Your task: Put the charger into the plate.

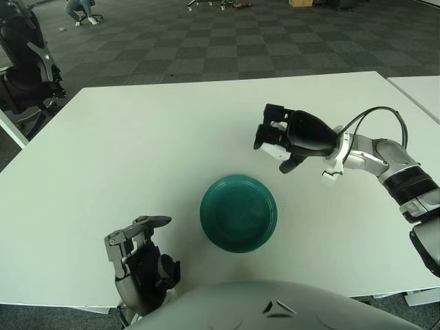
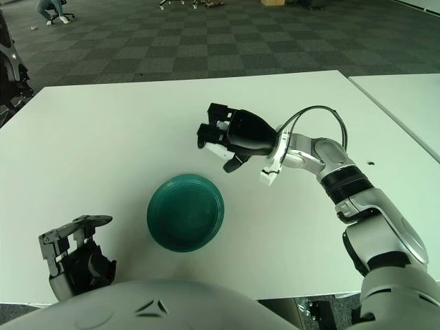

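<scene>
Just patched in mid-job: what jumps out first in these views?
The right hand stands out first, curled around a white charger over the white table, just beyond the green plate. The plate sits near the table's front edge with nothing in it. The left hand shows at lower left, fingers relaxed, holding nothing.

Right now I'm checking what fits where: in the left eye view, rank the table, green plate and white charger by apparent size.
1. White table
2. Green plate
3. White charger, mostly hidden in the right hand, so its full size is unsure.
</scene>
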`<state>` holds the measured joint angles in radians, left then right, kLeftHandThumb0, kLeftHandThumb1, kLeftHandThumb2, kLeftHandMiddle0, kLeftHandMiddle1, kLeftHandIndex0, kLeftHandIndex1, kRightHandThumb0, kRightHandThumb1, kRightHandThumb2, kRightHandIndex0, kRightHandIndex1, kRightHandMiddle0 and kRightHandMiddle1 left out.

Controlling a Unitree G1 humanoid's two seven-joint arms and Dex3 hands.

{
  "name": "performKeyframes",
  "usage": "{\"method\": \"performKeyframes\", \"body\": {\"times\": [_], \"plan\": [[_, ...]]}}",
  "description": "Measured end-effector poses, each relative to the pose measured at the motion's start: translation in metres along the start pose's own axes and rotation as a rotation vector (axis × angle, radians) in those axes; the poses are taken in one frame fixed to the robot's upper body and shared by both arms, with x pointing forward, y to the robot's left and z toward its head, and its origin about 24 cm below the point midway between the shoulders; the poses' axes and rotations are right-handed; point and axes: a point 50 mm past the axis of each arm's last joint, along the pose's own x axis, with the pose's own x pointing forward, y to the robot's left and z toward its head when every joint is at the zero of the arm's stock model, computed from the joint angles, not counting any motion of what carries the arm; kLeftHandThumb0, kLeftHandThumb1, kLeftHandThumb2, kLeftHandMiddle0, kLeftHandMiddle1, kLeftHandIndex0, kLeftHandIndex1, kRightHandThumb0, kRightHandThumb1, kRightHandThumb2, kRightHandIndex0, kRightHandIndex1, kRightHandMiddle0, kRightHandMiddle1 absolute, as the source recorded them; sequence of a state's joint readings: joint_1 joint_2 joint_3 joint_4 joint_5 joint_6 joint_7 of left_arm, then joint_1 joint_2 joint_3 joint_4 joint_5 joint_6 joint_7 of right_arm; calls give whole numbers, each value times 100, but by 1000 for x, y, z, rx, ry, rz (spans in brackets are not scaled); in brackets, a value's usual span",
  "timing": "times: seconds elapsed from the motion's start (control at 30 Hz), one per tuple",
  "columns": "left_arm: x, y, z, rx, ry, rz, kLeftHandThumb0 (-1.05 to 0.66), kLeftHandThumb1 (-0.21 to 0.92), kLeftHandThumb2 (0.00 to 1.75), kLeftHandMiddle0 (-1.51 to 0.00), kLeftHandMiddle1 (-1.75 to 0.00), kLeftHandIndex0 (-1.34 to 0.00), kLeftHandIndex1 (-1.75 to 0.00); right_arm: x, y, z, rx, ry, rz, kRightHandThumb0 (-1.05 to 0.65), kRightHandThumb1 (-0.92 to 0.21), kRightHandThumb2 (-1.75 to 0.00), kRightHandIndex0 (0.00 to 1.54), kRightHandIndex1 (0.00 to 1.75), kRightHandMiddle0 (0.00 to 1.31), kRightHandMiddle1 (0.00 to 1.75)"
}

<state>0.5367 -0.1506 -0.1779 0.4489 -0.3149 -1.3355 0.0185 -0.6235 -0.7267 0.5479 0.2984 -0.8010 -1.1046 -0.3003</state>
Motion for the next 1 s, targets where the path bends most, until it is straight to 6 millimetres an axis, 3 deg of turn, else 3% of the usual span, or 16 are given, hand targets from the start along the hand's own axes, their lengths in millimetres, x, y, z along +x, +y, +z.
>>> {"method": "performKeyframes", "body": {"times": [0.23,0.3,0.4,0.67,0.9,1.0], "plan": [[0,0,0,3,-1,-4,-75,92,51,-27,-165,-20,-151,5,11,10,8,-74,104,0,-12,-156,77,175,52,175],[0,0,0,3,-1,-5,-74,92,51,-27,-166,-19,-151,6,17,11,12,-80,127,0,-27,-138,58,175,47,175],[0,0,0,4,0,-9,-76,92,51,-26,-166,-17,-151,6,24,16,-12,-112,139,0,-35,-129,50,175,45,175],[-1,0,0,5,-9,-24,-76,92,46,-26,-166,-15,-152,7,39,38,-25,-232,85,-1,-39,-124,45,175,44,174],[-1,-1,0,6,-13,-34,-74,92,46,-24,-168,-13,-158,16,49,45,-23,-280,86,-1,-37,-127,47,175,46,174],[0,-1,0,6,-14,-38,-75,92,52,-22,-169,-13,-160,24,61,51,-39,-288,79,-27,-53,-103,93,175,43,172]]}}
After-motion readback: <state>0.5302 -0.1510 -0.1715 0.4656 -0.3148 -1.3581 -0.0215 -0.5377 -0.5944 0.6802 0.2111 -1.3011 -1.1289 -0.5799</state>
